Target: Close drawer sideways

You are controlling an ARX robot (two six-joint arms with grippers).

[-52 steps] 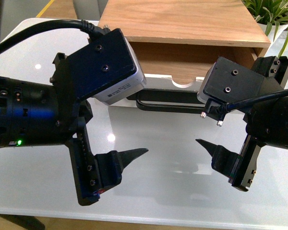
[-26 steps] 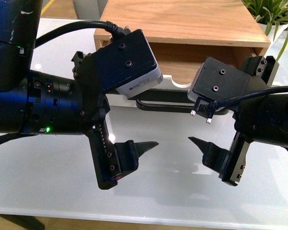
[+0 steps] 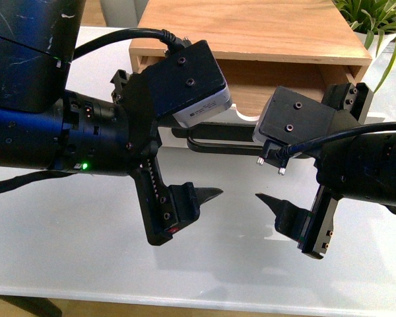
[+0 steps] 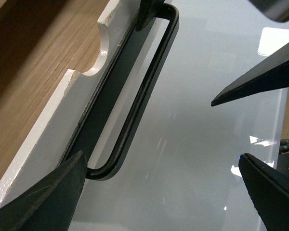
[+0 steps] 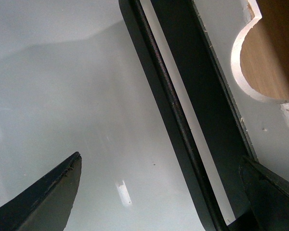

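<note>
Looking over the white table (image 3: 66,231), we find the drawer (image 3: 264,82) pulled partway out of the light-wood box (image 3: 251,26), so that its wooden inside shows beneath the box's top. Its white front panel faces us, with the semicircular notch (image 3: 249,113) cut into the top edge and the long black bar handle (image 3: 224,140) running along just below it. Our left gripper (image 4: 161,161) hangs in front of the drawer with its jaws spread wide and nothing between them. In the left wrist view one finger (image 4: 43,197) sits right by the white panel near the curved end of the handle, though we cannot tell whether it touches. Our right gripper (image 5: 160,159) is likewise spread wide and empty, with one finger (image 5: 269,192) close to the handle and panel and the other out over bare table. In the front view the two lower fingertips point toward each other above the tabletop, near but apart. A green plant (image 3: 373,16) stands beyond the box on our right.
</note>
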